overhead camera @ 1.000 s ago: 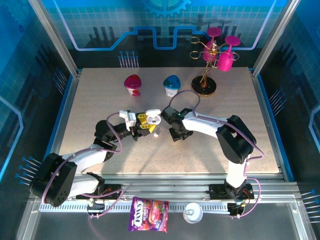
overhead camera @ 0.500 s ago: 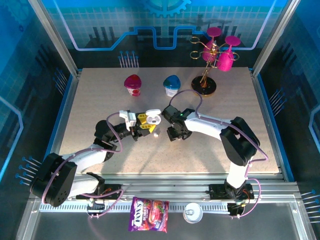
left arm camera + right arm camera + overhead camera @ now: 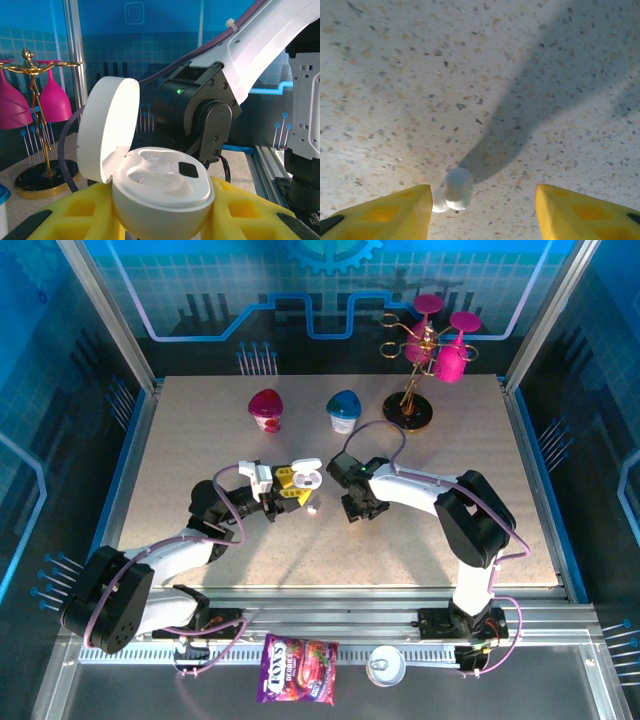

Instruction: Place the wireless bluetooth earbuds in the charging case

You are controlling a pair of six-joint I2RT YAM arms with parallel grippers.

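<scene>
My left gripper (image 3: 290, 488) is shut on the white charging case (image 3: 162, 192), held between its yellow fingers (image 3: 65, 212). The lid (image 3: 107, 127) stands open and the moulded wells face up. In the top view the case (image 3: 306, 478) sits above the table's middle. One small white earbud (image 3: 456, 189) lies on the speckled table, between the spread yellow fingers (image 3: 395, 210) of my right gripper (image 3: 482, 212) and close to the left one. That gripper is open and touches nothing. From above, the earbud (image 3: 312, 507) shows just left of the right gripper (image 3: 350, 508).
A pink cup (image 3: 266, 408) and a blue cup (image 3: 344, 410) stand at the back of the table. A gold rack with pink glasses (image 3: 428, 345) stands at the back right. A candy bag (image 3: 298, 668) and a can (image 3: 385, 665) lie in front of the arm bases.
The right gripper has shifted a little over the earbud, left and then back. The left arm and the case have stayed where they were.
</scene>
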